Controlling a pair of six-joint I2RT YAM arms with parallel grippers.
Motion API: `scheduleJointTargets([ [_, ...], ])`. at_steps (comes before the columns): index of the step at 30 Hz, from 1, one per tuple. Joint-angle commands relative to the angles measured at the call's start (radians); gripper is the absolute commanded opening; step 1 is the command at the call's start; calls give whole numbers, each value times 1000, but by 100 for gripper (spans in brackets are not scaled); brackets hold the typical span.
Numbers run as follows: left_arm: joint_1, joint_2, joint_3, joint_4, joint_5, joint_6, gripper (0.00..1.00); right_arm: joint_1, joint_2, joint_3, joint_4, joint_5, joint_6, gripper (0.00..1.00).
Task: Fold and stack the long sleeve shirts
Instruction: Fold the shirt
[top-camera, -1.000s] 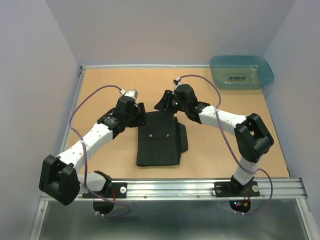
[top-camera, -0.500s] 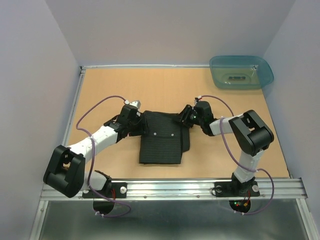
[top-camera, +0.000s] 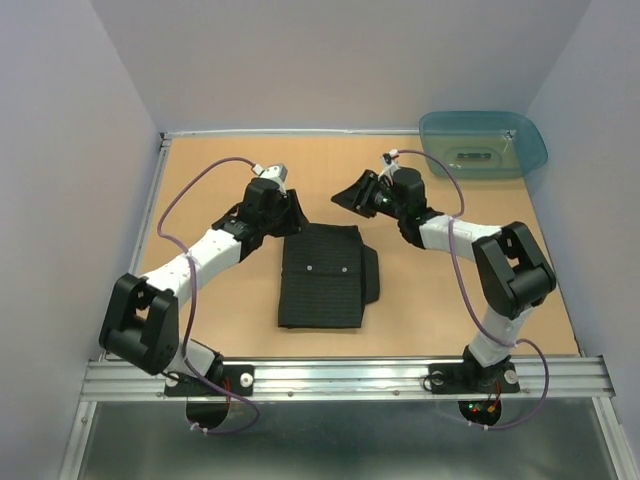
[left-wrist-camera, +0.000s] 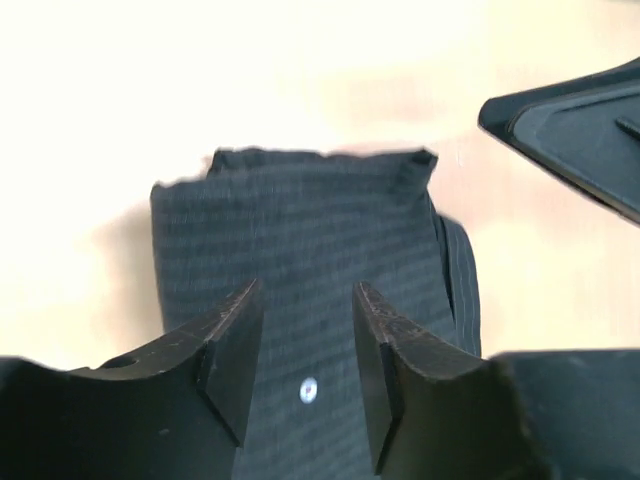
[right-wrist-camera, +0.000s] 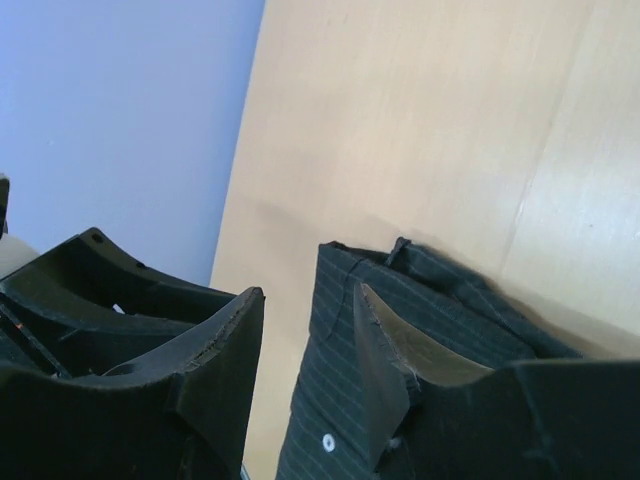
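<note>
The black pinstriped long sleeve shirt (top-camera: 320, 275) lies folded into a tall rectangle on the table's middle, a layer sticking out at its right side. In the left wrist view the shirt (left-wrist-camera: 300, 220) lies below my open, empty left gripper (left-wrist-camera: 305, 315), with a pale button (left-wrist-camera: 308, 391) between the fingers. My left gripper (top-camera: 292, 214) hovers just beyond the shirt's far left corner. My right gripper (top-camera: 347, 197) is open and empty above the far right corner. The right wrist view shows the shirt (right-wrist-camera: 420, 290) and my right gripper (right-wrist-camera: 305, 320) over its corner.
A teal plastic tub (top-camera: 483, 143) stands at the table's far right corner. The tan tabletop (top-camera: 220, 160) is walled at the back and sides. The right gripper's finger (left-wrist-camera: 575, 115) shows in the left wrist view, and the left arm (right-wrist-camera: 100, 290) in the right wrist view.
Both grippers were down at the shirt's far corners half a second ago. They have since lifted and moved away toward the back, open and empty. The shirt stays folded.
</note>
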Motion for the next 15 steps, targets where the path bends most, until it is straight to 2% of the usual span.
scheduleJointTargets([
  [1, 11, 95, 42, 99, 29, 0, 50, 0, 99, 40, 80, -30, 32, 47],
  [7, 41, 220, 7, 173, 60, -31, 45, -6, 208, -1, 145, -6, 26, 46],
  [15, 80, 312, -41, 234, 111, -66, 44, -116, 267, -83, 188, -6, 2, 45],
])
